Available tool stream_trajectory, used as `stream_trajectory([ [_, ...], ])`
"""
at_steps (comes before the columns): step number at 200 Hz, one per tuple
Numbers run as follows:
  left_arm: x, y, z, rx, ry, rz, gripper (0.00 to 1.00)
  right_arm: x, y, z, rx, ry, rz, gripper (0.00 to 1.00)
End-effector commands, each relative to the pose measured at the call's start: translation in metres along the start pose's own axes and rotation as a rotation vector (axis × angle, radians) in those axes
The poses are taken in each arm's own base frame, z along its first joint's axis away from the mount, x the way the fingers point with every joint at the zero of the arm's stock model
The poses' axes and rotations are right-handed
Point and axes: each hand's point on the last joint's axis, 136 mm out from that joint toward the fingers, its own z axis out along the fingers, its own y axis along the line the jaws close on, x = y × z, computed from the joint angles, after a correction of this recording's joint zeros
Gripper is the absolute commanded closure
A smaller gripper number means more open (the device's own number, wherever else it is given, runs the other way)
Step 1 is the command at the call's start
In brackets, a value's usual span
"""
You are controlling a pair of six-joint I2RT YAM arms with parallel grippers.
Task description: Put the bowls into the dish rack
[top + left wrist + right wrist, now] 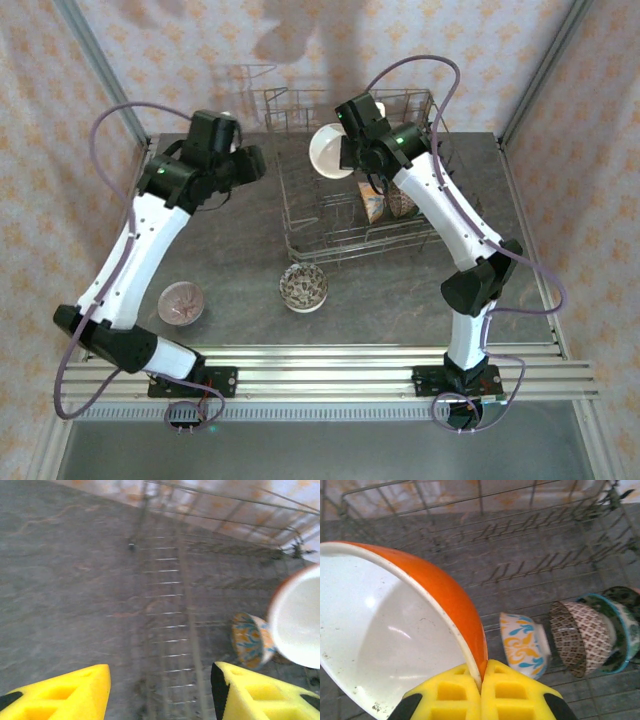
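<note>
Pinching the orange bowl (395, 630) at its rim, right gripper (481, 690) should, we judge, seat it on seemingly free dish rack (520, 565) tines nine o'clock of the racked bowls (522, 645); left gripper (160, 690) spread, empty.

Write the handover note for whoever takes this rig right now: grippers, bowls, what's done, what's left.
Left gripper: open, empty, beside the left side of the dish rack.
Right gripper: shut on the rim of the orange bowl, held above the rack, not yet set down.
Done: four bowls stand on edge at the rack's right side: swirl-patterned bowl, brown-patterned bowl, teal-rimmed bowl, dark-patterned bowl.
Left: seat the orange bowl, then load the pink-brown bowl and the speckled bowl, both upright on the table in front of the rack.
</note>
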Motion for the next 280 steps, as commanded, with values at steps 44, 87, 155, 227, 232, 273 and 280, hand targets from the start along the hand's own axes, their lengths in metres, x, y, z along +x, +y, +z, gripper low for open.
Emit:
stream_trajectory([
  [44,0.054,0.085,0.011,-0.121,0.181,-0.088,0.44,-0.004,-0.051,-0.009,0.239,-0.090,0.068,1.00],
  [87,0.099,0.088,0.049,-0.100,0.331,-0.134,0.45,0.010,-0.062,0.005,0.342,-0.048,0.043,1.00],
  [155,0.141,0.069,0.095,-0.076,0.452,-0.095,0.46,0.030,-0.058,0.015,0.507,-0.046,-0.036,1.00],
  [227,0.177,0.047,0.126,-0.044,0.535,-0.077,0.47,0.036,-0.047,0.029,0.627,-0.081,-0.097,1.00],
  [232,0.178,0.046,0.127,-0.042,0.536,-0.075,0.47,0.036,-0.046,0.030,0.631,-0.084,-0.100,1.00],
  [273,0.182,0.039,0.131,-0.024,0.544,-0.075,0.48,0.046,-0.040,0.042,0.658,-0.077,-0.111,1.00],
  [280,0.182,0.039,0.132,-0.022,0.545,-0.074,0.48,0.048,-0.039,0.043,0.660,-0.077,-0.110,1.00],
])
